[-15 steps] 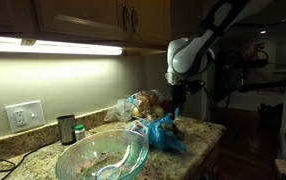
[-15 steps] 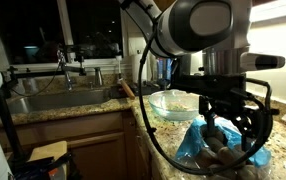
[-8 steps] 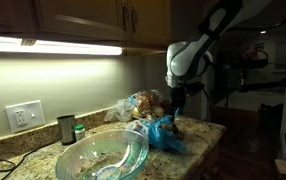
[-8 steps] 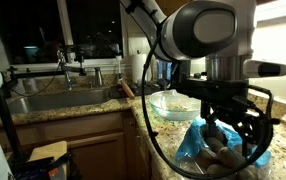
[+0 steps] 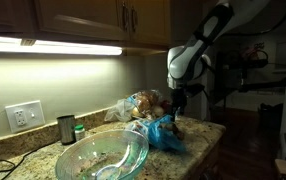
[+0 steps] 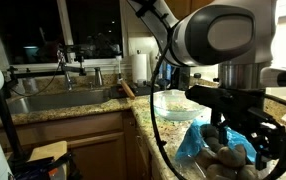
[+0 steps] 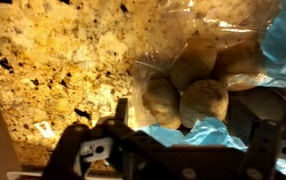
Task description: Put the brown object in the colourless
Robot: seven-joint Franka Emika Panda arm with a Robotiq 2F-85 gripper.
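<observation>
In the wrist view several roundish dull-brown lumps lie together by a blue bag (image 7: 283, 45) and clear plastic. Two of them, one brown lump (image 7: 163, 100) and another (image 7: 206, 100), lie just ahead of my gripper (image 7: 193, 135). I cannot tell which are loose and which are inside the plastic. My gripper is open and empty, with its jaws spread wide above the lumps in both exterior views (image 5: 179, 106) (image 6: 245, 140). The large clear glass bowl (image 5: 103, 155) (image 6: 178, 103) stands apart from the gripper on the granite counter.
A clear plastic bag of brownish goods (image 5: 143, 103) lies behind the blue bag (image 5: 166, 133). A small dark cup (image 5: 66, 128) stands by the wall near an outlet (image 5: 23, 116). A sink (image 6: 43, 100) and a paper towel roll (image 6: 140, 67) lie beyond the bowl.
My gripper has shifted sideways over the blue bag and the lumps, still open. The bowl and bags have not moved.
</observation>
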